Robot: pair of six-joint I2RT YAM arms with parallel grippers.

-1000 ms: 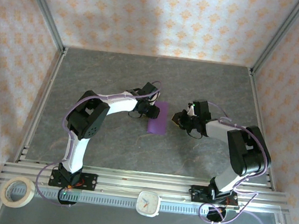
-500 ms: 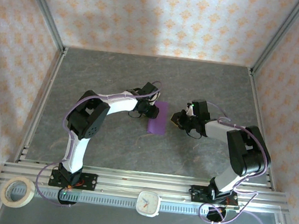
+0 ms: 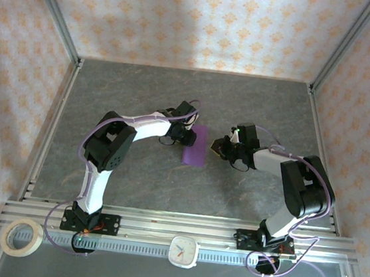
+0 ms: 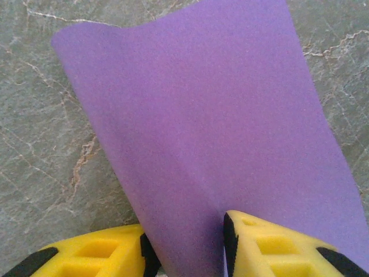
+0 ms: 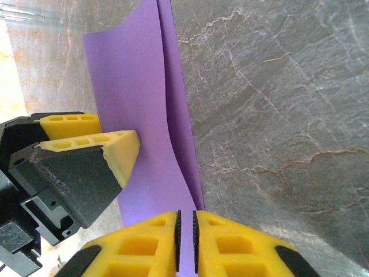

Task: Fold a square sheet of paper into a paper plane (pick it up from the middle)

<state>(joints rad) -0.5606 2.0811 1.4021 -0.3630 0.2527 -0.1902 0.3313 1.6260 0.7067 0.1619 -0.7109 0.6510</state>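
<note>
The left gripper (image 4: 184, 225) has its yellow fingers (image 4: 271, 242) partly apart, and the square sheet of paper (image 4: 196, 115) fills the gap from pad to pad. I cannot tell whether the pads actually press on it. From between those fingers the purple sheet runs straight ahead of the gripper and widens, bowed up a little along its middle, with its far corners lying on the grey marbled table (image 4: 46, 144). The right gripper (image 5: 185, 214) is clenched to a thin slit, and that slit is empty, so it is not pinching the paper. Ahead of this gripper the sheet is doubled over, two layers with their long edges slightly offset, and bare table lies off to one side. On the other side the left gripper's fingers (image 5: 112, 147) meet the sheet. From above, the two grippers face each other across the paper, which forms a narrow purple strip between them, touching the left fingers and just beside the right ones. Well behind both grippers, on the rail by the arm bases, sit a roll of tape (image 3: 21, 237) and a small clock (image 3: 183, 251).
</note>
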